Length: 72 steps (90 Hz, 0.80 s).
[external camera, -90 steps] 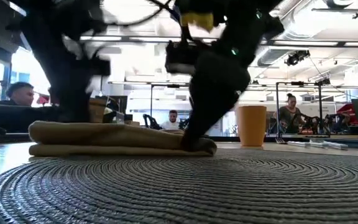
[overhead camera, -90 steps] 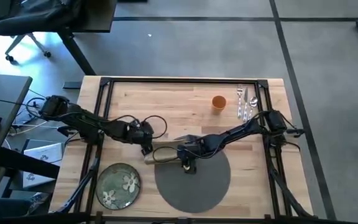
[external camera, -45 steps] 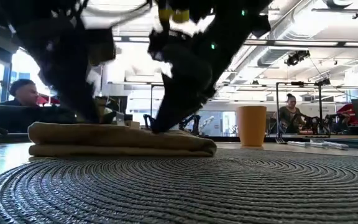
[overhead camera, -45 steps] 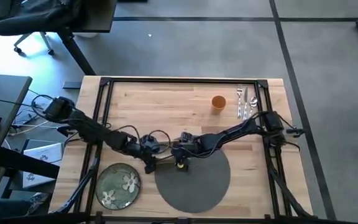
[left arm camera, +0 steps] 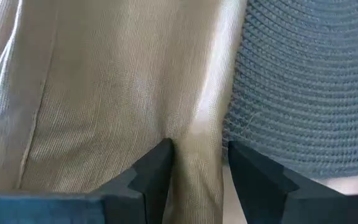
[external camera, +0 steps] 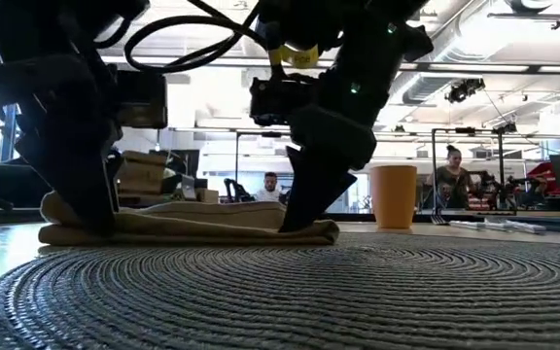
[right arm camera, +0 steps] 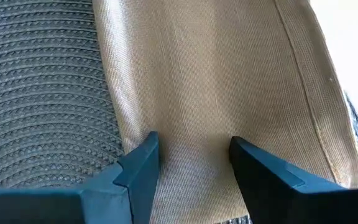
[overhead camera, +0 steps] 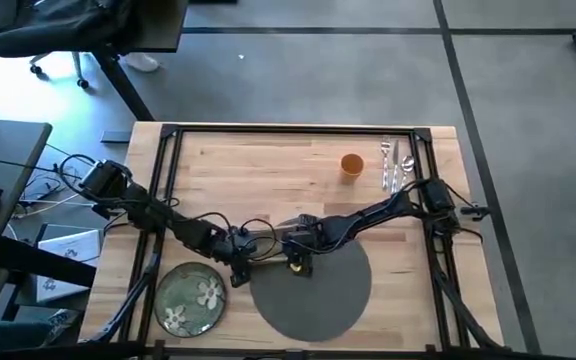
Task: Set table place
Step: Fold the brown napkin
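A folded tan napkin point(overhead camera: 266, 247) point(external camera: 192, 222) lies flat across the far left rim of the round dark-grey placemat point(overhead camera: 313, 295) and the table point(overhead camera: 268, 175). My left gripper point(overhead camera: 238, 265) point(left arm camera: 199, 155) stands over the napkin's left end. My right gripper point(overhead camera: 298, 262) point(right arm camera: 194, 146) stands over its right end. Both point down and are open by a narrow gap. The green flowered plate point(overhead camera: 190, 297) sits near left. The orange cup point(overhead camera: 351, 165) and silver cutlery point(overhead camera: 396, 165) lie far right. My left gripper sets one fingertip point(left arm camera: 163, 155) down on the napkin's left end and the other just outside it, across the edge that borders the placemat point(left arm camera: 197, 124). A low crease of cloth runs between them. The napkin lies flat. My right gripper comes from above. Its fingertips point(right arm camera: 145, 152) rest on the top layer of the napkin's right end point(right arm camera: 194, 112), which lies smooth between them. In the low view one finger point(external camera: 295, 214) meets that end. The napkin stays on the placemat rim.
A thin black frame point(overhead camera: 288, 129) runs around the tabletop's edges. Bare wood lies between the napkin and the cup point(external camera: 394, 194). A grey desk with cables point(overhead camera: 8, 200) stands left of the table. People sit in the room beyond.
My left gripper has gone toward the near edge and down onto the napkin's left end. My right gripper rose off the napkin's right end, shifted left, then came back right and down onto it. The napkin has kept its place.
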{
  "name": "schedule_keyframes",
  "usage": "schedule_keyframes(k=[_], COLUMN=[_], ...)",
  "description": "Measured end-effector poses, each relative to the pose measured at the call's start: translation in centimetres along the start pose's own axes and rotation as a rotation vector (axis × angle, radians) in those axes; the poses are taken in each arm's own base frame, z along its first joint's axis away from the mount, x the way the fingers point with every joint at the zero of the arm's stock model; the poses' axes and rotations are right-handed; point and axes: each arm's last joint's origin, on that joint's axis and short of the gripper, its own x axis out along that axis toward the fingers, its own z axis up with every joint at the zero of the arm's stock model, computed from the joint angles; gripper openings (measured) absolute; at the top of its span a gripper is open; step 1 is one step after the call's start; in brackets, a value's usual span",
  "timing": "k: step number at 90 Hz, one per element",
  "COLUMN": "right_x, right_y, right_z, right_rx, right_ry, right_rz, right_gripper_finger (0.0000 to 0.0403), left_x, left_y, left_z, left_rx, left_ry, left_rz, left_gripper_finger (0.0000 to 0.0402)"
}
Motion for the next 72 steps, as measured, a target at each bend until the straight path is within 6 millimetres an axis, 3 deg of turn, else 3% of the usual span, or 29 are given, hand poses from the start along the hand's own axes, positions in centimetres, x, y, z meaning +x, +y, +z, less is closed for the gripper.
schedule_keyframes(k=[12,22,38,52,63,72], right_x=[-1.6,-4.9,-9.1,-11.0,-10.4,-9.0], right_y=[-0.1,-0.2,0.6,1.7,2.1,1.6], right_z=[0.3,0.9,-0.4,-2.0,-4.7,-7.7], right_rx=[-0.005,-0.006,-0.040,-0.070,-0.084,0.008], right_ry=[0.005,-0.034,0.010,0.066,0.128,0.182], right_rz=[0.007,0.021,0.002,-0.073,-0.125,-0.101], right_gripper_finger=[0.0181,0.0181,0.0181,0.0181,0.0181,0.0181], left_x=[-2.3,-4.5,-6.7,-6.2,-4.7,-2.7], left_y=[-0.8,-1.7,-2.8,-2.9,-2.4,-1.7], left_z=[1.0,2.3,3.9,5.7,7.1,7.9], left_rx=[-0.016,0.009,0.094,0.161,0.243,0.288], left_ry=[-0.071,-0.160,-0.307,-0.354,-0.349,-0.332], left_rz=[-0.065,-0.122,-0.118,-0.067,0.005,0.054], left_gripper_finger=[0.0144,0.0144,0.0144,0.0144,0.0144,0.0144])
